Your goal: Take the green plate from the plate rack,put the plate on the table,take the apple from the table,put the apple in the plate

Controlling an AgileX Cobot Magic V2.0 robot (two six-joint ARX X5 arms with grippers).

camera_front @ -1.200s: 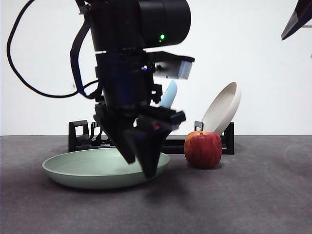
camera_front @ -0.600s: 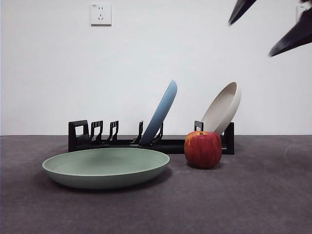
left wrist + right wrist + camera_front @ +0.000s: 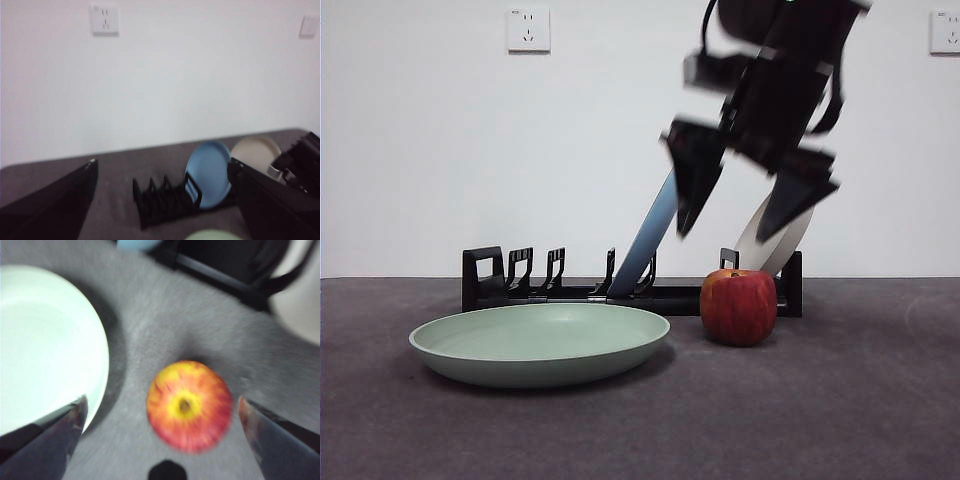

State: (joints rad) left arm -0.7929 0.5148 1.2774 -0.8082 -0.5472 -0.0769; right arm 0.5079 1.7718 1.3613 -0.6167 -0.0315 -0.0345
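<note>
Two jaws spread wide above the apple, nothing gripped.

Front view: the right gripper (image 3: pixel 745 210) is seen open above the apple (image 3: pixel 738 306), which stands on the table (image 3: pixel 840 400) beside the green plate (image 3: pixel 540 343), before the plate rack (image 3: pixel 510 280) with its blue plate (image 3: pixel 650 240).
Left wrist view: the left gripper (image 3: pixel 165 200) is held open and empty, well away from the rack.
Right wrist view: the apple is framed between the right jaws, untouched.
</note>
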